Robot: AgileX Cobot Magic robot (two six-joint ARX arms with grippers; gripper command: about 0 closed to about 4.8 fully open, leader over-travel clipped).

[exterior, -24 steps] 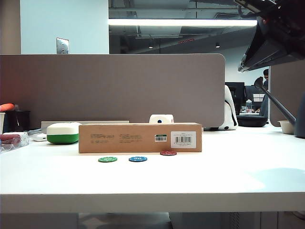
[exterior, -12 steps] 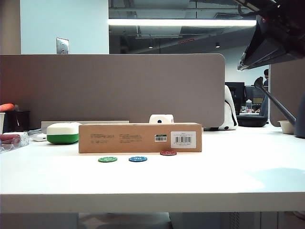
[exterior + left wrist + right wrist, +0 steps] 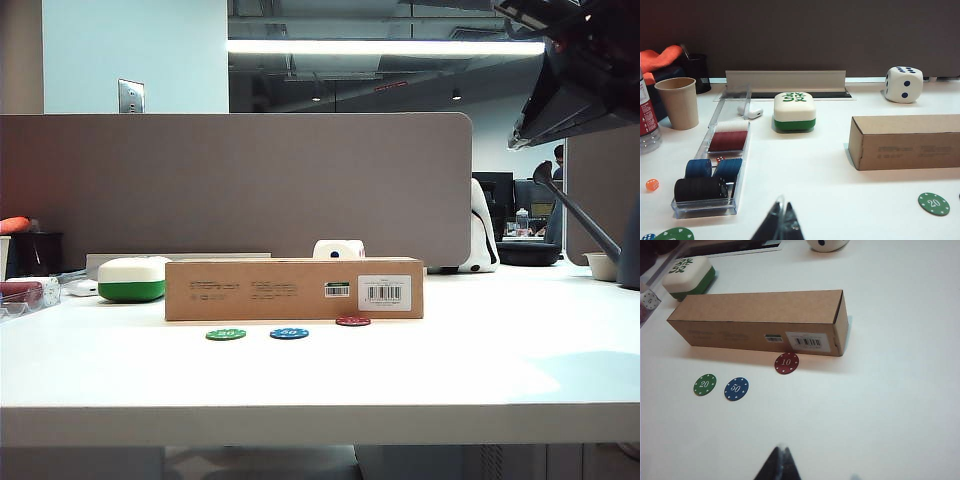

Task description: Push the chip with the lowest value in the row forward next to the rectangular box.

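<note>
The red chip [image 3: 786, 363] marked 10 lies flat on the white table, close in front of the rectangular box [image 3: 755, 315], below its barcode label. In the exterior view the chip [image 3: 353, 321] sits at the foot of the box [image 3: 290, 290]. A green 20 chip [image 3: 705, 384] and a blue 50 chip [image 3: 736, 389] lie side by side, farther from the box. My right gripper [image 3: 781, 449] is shut and empty, held above the table and well back from the chips. My left gripper [image 3: 783, 205] is shut and empty, off to the left of the box [image 3: 910, 142].
A white-and-green case [image 3: 795, 111] stands left of the box, and a white die [image 3: 903, 84] behind it. A clear tray [image 3: 747, 137] of stacked chips, a paper cup [image 3: 677, 102] and a small orange die [image 3: 652, 184] are at the left. The right arm [image 3: 580, 70] hangs at the upper right.
The right arm at the upper right has shifted slightly. The chips and the box have not moved.
</note>
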